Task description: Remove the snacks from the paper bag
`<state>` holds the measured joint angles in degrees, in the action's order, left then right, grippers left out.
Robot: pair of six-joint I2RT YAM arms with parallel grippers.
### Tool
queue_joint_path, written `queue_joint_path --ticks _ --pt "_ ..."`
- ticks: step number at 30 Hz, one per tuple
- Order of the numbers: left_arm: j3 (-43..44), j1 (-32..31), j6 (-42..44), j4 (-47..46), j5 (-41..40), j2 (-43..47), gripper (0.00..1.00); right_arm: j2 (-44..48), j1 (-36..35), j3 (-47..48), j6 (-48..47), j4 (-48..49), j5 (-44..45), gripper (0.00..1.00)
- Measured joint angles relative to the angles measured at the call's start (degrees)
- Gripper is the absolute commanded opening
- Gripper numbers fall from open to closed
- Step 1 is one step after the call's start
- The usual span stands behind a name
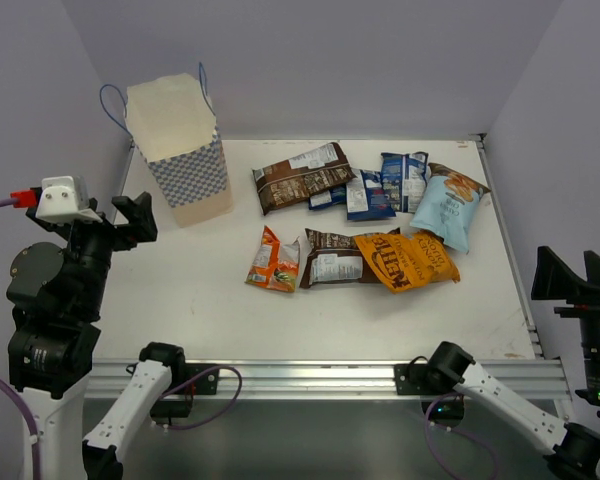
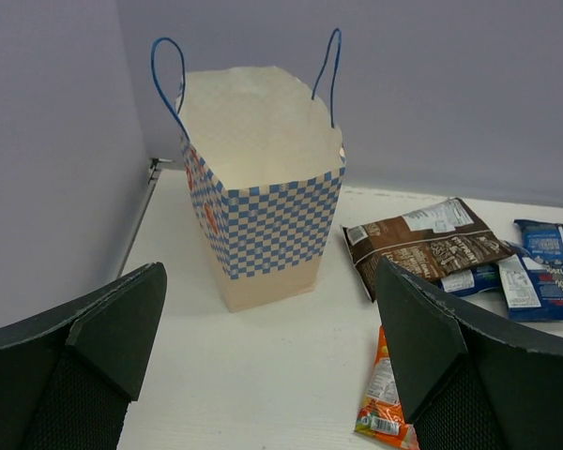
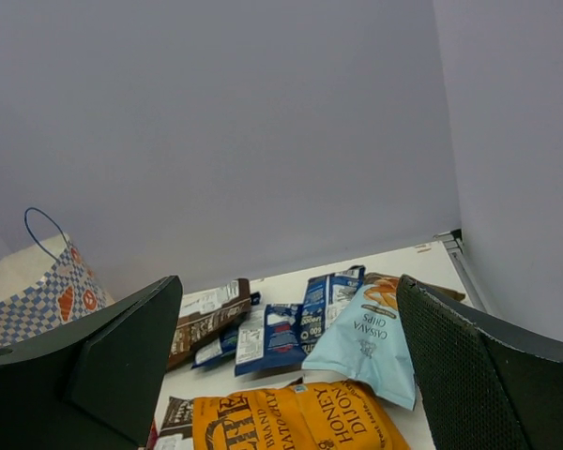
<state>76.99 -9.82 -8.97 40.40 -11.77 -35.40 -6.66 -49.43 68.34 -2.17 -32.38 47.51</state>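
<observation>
White bench (image 1: 200, 300), boxed in on three sides by plain lavender: the far wall (image 1: 360, 70), the left wall (image 1: 40, 90), the right wall (image 1: 570, 90). A silver metal rail (image 1: 320, 372) ran along the near edge. The light was soft and even, and the shadows were faint.

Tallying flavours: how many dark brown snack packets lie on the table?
2. One dark brown packet lies at the back, right of the paper bag; the other lies nearer, beside the orange-yellow packet. Bag or pile may hide more.

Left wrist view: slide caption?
Open left gripper faces upright checkered paper bag; snack packets lie on the table beside it.
</observation>
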Motion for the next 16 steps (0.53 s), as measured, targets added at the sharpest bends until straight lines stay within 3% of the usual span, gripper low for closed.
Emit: queue_joint_path --ticks 16 --pt "-1.6 0.0 -0.3 -0.5 0.0 -0.3 1.00 0.0 0.0 0.0 0.0 -0.2 -0.4 0.99"
